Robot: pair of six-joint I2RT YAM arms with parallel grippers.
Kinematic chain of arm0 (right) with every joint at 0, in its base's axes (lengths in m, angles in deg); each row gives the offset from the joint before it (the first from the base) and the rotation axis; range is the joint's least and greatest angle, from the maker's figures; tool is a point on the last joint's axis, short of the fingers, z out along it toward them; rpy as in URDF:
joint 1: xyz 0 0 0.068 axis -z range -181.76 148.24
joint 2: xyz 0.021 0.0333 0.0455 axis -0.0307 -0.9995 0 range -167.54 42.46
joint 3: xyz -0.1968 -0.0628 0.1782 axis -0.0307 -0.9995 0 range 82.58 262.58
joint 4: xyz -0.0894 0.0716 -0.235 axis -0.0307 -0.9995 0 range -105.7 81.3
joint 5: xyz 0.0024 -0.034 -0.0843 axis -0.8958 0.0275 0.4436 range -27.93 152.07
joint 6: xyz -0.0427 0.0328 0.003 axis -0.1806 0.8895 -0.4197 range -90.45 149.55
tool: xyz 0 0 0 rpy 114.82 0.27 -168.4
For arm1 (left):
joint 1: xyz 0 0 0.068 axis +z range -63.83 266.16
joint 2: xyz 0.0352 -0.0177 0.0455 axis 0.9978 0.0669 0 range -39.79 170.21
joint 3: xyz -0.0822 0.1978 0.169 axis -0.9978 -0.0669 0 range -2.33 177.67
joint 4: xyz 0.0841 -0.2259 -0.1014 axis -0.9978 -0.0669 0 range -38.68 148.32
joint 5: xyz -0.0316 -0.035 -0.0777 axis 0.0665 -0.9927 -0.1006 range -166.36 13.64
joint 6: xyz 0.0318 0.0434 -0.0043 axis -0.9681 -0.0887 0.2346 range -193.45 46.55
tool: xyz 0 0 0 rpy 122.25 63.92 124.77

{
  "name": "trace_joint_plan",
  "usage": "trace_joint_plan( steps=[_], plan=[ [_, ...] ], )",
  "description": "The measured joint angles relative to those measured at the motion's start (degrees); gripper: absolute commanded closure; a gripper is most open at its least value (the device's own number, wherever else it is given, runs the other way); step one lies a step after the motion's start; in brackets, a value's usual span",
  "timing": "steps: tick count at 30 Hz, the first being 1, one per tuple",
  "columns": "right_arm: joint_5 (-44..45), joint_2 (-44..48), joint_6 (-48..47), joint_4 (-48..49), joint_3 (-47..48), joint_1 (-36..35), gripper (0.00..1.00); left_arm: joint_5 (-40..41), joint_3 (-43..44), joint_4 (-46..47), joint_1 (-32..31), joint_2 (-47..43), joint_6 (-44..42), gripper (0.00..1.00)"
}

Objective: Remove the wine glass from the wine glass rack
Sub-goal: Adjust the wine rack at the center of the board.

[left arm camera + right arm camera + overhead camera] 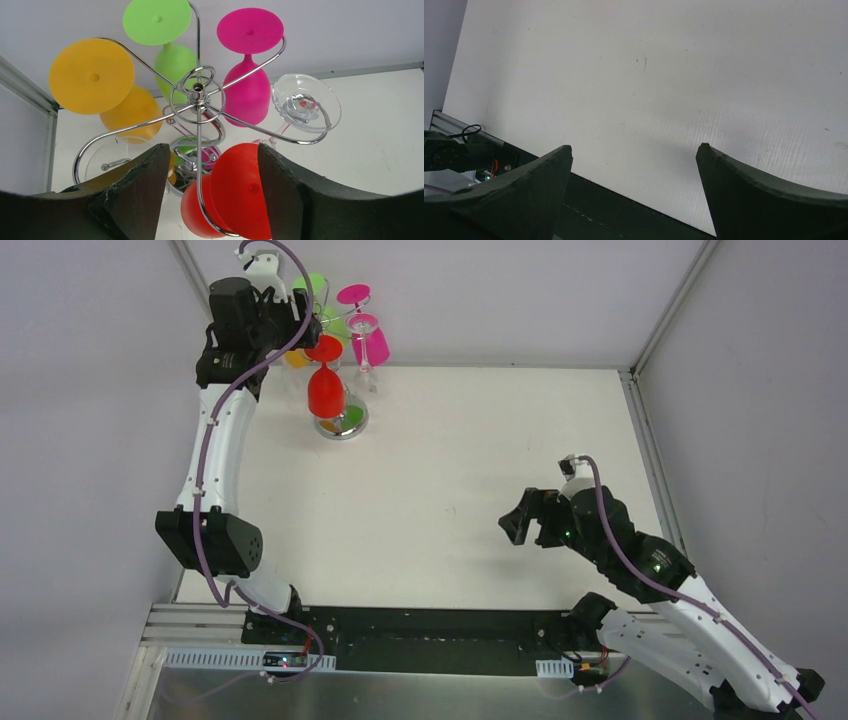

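While it hangs upside down off the near scroll arm of the shiny chrome wine glass rack (197, 92) in the table's (480, 440) far-left corner, the red wine glass (235, 185) has its foot beyond the left gripper's (211, 150) fingers (140, 190). They're partly open, neither touching the foot's rim. That foot mostly hides the bowl. Back wall's close behind, and there's bare tabletop rightward, where the right gripper (635, 147) hovers spread wide, holding nothing.

bright, even light fell on the white counter (450, 490), shadows soft. the wine glass rack (198, 90) glinted; wrist views bowed toward their edges.
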Motion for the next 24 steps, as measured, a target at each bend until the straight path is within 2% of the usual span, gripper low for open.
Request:
trace_joint_plan(
  steps=[24],
  plan=[
    [-1.33,-2.19,-0.2,1.05,-0.52,0.0,0.01,-2.8,8.87,4.68,0.37,10.64,-3.41,0.34]
  ],
)
